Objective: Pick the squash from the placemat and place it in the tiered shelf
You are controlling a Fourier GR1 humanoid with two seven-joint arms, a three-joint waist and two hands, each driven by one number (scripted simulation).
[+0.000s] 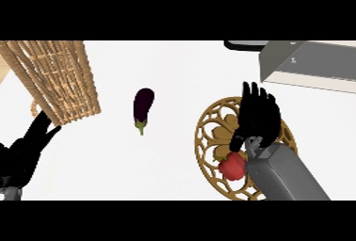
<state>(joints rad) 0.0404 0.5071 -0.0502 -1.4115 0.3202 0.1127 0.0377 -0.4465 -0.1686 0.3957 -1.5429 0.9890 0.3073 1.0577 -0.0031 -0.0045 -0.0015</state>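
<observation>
While over the round placemat (208, 123), right robot hand (258, 117) with fingers straight, nothing held, red vegetable (233, 166) beside its wrist.

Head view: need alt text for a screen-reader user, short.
The robot's right hand hangs over a round gold openwork placemat, fingers extended, with a red item lying beside its wrist. A dark purple eggplant lies on the white counter; the wicker basket is upper left, the left hand resting lower left.
</observation>
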